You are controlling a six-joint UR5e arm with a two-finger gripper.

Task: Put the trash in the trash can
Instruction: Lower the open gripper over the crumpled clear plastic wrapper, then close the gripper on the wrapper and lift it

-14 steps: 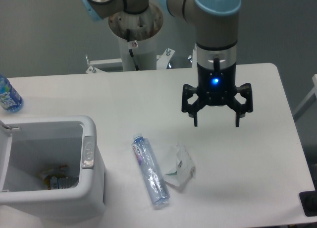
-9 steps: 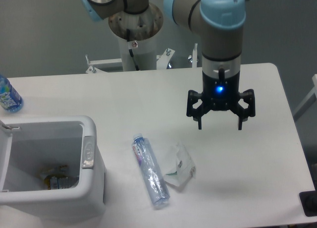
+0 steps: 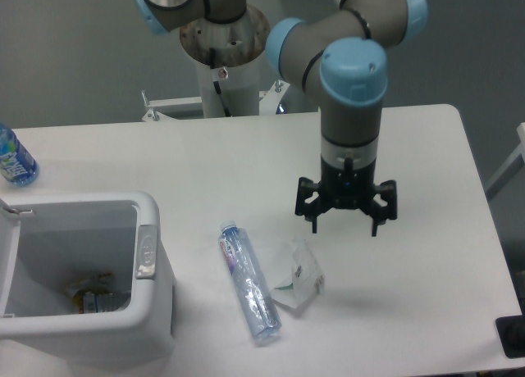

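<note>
Wrapper (image 3: 297, 276) below-left of pincer (image 3: 344, 227)

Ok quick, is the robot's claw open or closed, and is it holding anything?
Gripper: open, fingers spread wide, holding nothing. It hangs above the table, up and to the right of the wrapper.

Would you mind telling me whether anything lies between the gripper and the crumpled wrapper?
Nothing visible does. The open gripper hangs above and right of the wrapper, with only bare table between them. The clear bottle lies on the wrapper's far side.
</note>
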